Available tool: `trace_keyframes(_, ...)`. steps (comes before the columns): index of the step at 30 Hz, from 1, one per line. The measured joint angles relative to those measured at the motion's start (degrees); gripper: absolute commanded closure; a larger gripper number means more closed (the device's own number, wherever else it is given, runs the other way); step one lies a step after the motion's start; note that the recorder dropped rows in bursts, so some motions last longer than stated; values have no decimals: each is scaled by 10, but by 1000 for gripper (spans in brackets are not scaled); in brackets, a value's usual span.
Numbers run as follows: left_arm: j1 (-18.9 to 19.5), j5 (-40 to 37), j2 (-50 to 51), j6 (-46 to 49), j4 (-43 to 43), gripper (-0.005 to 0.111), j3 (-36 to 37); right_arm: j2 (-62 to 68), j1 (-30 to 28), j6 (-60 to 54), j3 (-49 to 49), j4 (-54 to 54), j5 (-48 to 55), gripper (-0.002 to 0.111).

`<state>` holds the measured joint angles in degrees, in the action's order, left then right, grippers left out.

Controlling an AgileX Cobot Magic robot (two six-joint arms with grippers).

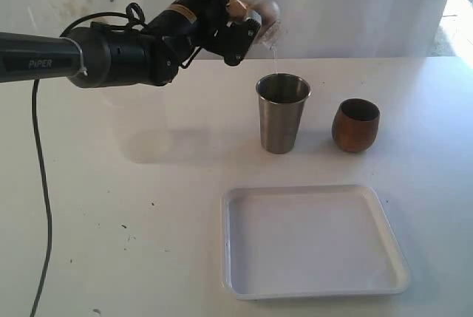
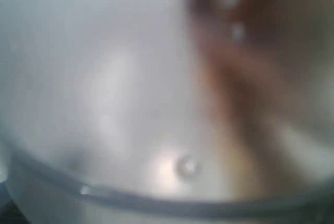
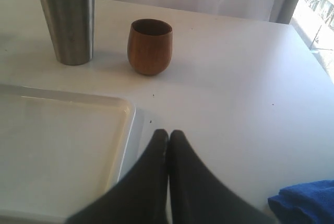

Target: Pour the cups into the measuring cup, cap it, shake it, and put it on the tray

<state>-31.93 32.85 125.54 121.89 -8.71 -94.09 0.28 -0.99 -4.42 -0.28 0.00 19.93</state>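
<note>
Left gripper [image 1: 247,18]: clamped wide around the measuring cup [image 1: 266,8] and holding it in the air, tipped over with its mouth pointing down.
Measuring cup: clear plastic, off the table, at 12 o'clock from the steel tumbler [image 1: 281,114] and directly above its rim. Its scale cannot be read at this angle.
Water [image 1: 274,62]: a thin stream falls from the lip of the measuring cup into the open mouth of the steel tumbler.
Steel tumbler: upright on the table [image 1: 111,206], near the middle of the exterior view.
Wooden cup [image 1: 355,125]: upright at 3 o'clock from the steel tumbler, near it but not touching. Its inside is too dark to tell what it holds.
Tray [image 1: 230,258]: flat on the table at 6 o'clock from the two cups, apart from both, with nothing on it.
Left arm [image 1: 111,55]: reaches in from 9 o'clock, with a black cable [image 1: 43,184] hanging down from it.
Left wrist view: only blurred clear plastic with a curved rim, very close to the lens. No detail can be made out.
Right gripper [image 3: 168,138]: closed with its tips pressed together, holding nothing, held well above the table.
Blue cloth [image 3: 305,203]: lies on the table near the right gripper, on the side away from the tray.
</note>
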Motion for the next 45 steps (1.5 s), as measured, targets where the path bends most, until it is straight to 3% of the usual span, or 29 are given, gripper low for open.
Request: trace_keyframes(45,0,10,0,0,4,107,0,0,0,3,0,0,0,108)
